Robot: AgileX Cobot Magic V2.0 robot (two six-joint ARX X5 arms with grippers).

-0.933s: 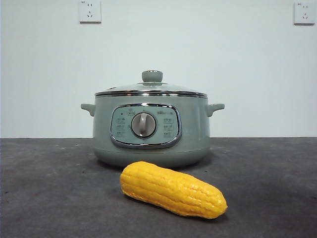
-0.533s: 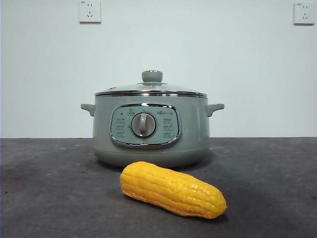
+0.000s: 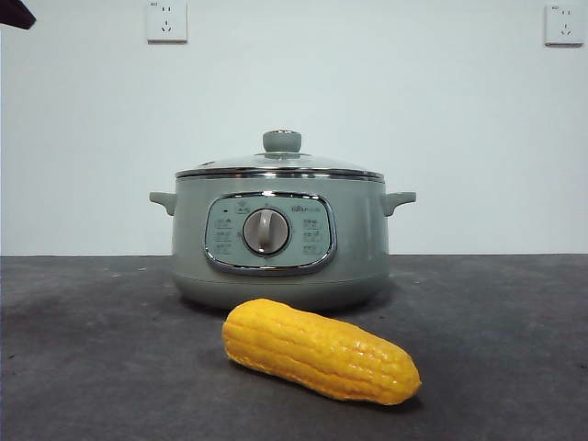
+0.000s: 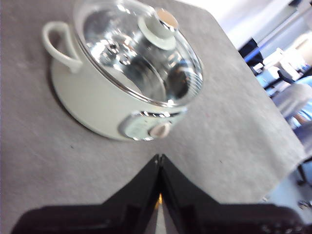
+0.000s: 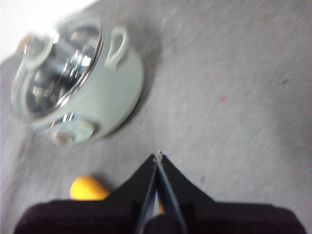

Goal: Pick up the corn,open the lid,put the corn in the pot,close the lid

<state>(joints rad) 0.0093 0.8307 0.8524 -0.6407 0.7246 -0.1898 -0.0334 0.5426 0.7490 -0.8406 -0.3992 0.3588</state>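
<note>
Squat sage-green electric cooker pot [image 3: 280,241] stands at mid worktop [image 3: 92,367], a dark grey, mottled surface. Chrome-framed control panel with round grey dial [image 3: 266,231] faces the front camera. Small side handles stick out on both flanks.

Round glass lid with shiny metal rim and sage-green knob [image 3: 281,163] sits flat on the pot, closed. Through the glass, from the left wrist view, only the bright metal interior shows.

Glossy yellow-orange toy corn cob [image 3: 320,351] lies on the worktop just in front of the pot, apart from it. Blunt end points left in the front view, tapered end right and nearer the camera. Bumpy kernel rows run along its length.

Left gripper [image 4: 159,157]: black fingers pressed together at the tips, holding nothing, hovering above the worktop with the pot beyond them. Right gripper [image 5: 158,155]: fingers likewise closed to a point, empty; picture blurred. The corn shows partly beside and behind those fingers, not touching that I can tell.

A dark tip [image 3: 16,13] shows at the top left corner of the front view; which arm it belongs to I cannot tell.

White wall behind, with two white wall sockets [image 3: 166,20] high up.
</note>
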